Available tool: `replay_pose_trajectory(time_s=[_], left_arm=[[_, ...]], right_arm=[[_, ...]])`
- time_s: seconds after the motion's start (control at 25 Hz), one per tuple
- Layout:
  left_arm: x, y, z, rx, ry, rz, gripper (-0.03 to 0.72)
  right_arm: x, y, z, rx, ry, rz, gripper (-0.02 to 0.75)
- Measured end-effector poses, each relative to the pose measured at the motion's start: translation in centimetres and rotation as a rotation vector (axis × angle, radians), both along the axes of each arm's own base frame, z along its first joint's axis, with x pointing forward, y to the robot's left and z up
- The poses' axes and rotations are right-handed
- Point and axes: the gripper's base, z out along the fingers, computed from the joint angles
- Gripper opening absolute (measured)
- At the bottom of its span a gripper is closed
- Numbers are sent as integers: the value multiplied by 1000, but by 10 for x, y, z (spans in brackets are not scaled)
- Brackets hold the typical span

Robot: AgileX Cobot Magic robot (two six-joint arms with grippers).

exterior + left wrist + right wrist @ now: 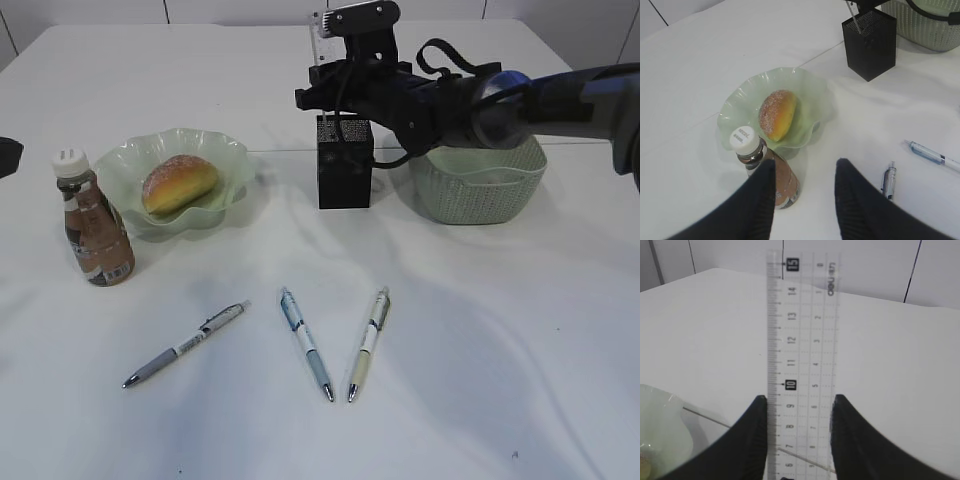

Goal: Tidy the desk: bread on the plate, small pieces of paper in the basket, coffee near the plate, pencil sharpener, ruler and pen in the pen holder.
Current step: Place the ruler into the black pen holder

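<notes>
My right gripper point(797, 405) is shut on a clear ruler point(802, 330) and holds it upright above the black mesh pen holder point(344, 170). In the exterior view the ruler's top point(318, 42) sticks up over the gripper point(335, 95), and its lower end seems to reach into the holder. The bread point(180, 183) lies on the green wavy plate point(225, 155). The coffee bottle point(95, 225) stands beside the plate. My left gripper point(805, 172) is open and empty above the bottle point(787, 180). No pencil sharpener or paper pieces show.
Three pens lie on the white cloth in front: a grey one point(187, 343), a blue one point(306, 342) and a pale one point(368, 342). A green basket point(480, 190) stands right of the pen holder, under my right arm.
</notes>
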Motion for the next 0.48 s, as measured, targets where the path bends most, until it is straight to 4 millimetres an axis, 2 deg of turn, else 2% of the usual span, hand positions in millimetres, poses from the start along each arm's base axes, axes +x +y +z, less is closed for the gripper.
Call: replay_pose_trajectory(time_s=[0.24, 0.48], left_arm=[[0, 0, 0, 3, -1, -1, 276], [0, 0, 0, 9, -4, -2, 276]], right_arm=[[-4, -3, -11, 10, -44, 3, 304], [-8, -14, -25, 33, -63, -20, 303]])
